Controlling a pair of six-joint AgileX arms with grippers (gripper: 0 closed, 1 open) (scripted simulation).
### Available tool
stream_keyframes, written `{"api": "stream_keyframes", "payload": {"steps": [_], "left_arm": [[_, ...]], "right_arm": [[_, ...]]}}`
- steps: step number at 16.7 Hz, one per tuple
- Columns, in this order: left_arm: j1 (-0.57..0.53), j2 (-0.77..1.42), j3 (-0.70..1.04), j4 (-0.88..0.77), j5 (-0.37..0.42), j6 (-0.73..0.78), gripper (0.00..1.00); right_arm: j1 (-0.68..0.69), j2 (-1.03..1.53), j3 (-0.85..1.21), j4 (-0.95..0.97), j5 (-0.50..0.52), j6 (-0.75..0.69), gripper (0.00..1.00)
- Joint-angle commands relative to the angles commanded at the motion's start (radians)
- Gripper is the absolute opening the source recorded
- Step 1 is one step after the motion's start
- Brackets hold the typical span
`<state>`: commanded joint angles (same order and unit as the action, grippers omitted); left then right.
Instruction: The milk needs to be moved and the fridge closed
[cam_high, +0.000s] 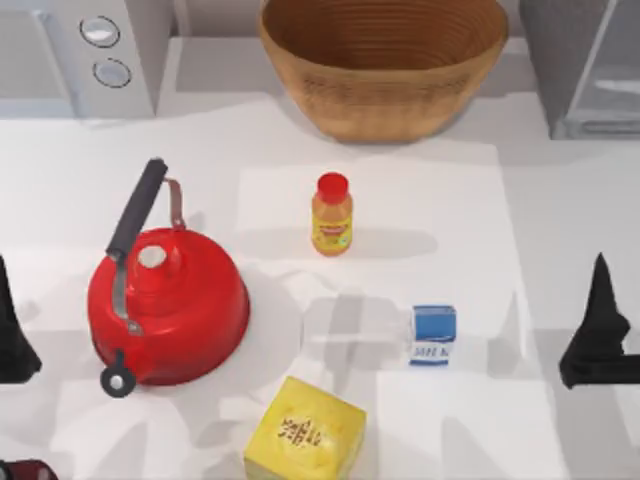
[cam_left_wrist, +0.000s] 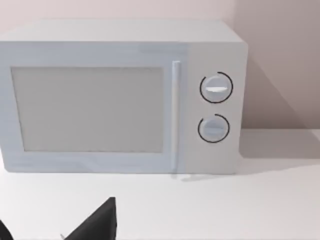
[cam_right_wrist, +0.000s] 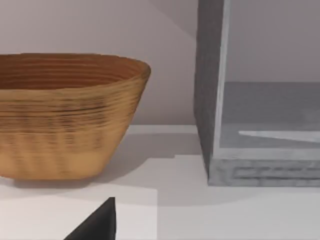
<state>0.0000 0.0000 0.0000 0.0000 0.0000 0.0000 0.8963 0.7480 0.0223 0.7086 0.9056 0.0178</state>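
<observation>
The milk (cam_high: 433, 334) is standing near the worktop's (cam_high: 560, 200) front edge, right of centre, its label too blurred to read. The fridge (cam_high: 585, 65) is sitting at the back right corner. My left pincer (cam_high: 12, 330) and right pincer (cam_high: 598, 335) are hanging at the side edges; I cannot tell their spread.

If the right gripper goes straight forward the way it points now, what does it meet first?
Probably the fridge: the right wrist view faces its near corner, with the basket off to one side. The right gripper sits at the table's right edge; depth is uncertain.

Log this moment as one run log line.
milk: on table, untouched | fridge: top view's back right | left gripper: parked left edge | right gripper: parked right edge
</observation>
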Motion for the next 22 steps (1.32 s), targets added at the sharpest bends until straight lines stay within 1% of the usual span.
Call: {"api": "stream_keyframes", "payload": {"steps": [2,7,10,13,19,22], "left_arm": [[0.0,0.0,0.0,0.0,0.0,0.0,1.0],[0.0,0.0,0.0,0.0,0.0,0.0,1.0],[0.0,0.0,0.0,0.0,0.0,0.0,1.0],[0.0,0.0,0.0,0.0,0.0,0.0,1.0],[0.0,0.0,0.0,0.0,0.0,0.0,1.0],[0.0,0.0,0.0,0.0,0.0,0.0,1.0]], "right_arm": [[0.027,0.019,0.002,0.02,0.022,0.0,1.0],[0.024,0.019,0.0,0.016,0.021,0.002,1.0],[0.034,0.086,0.047,-0.047,0.03,0.06,1.0],[0.065,0.234,0.149,-0.178,0.021,0.198,1.0],[0.142,0.628,0.422,-0.519,-0.039,0.589,1.0],[0.165,0.771,0.553,-0.667,-0.063,0.737,1.0]]}}
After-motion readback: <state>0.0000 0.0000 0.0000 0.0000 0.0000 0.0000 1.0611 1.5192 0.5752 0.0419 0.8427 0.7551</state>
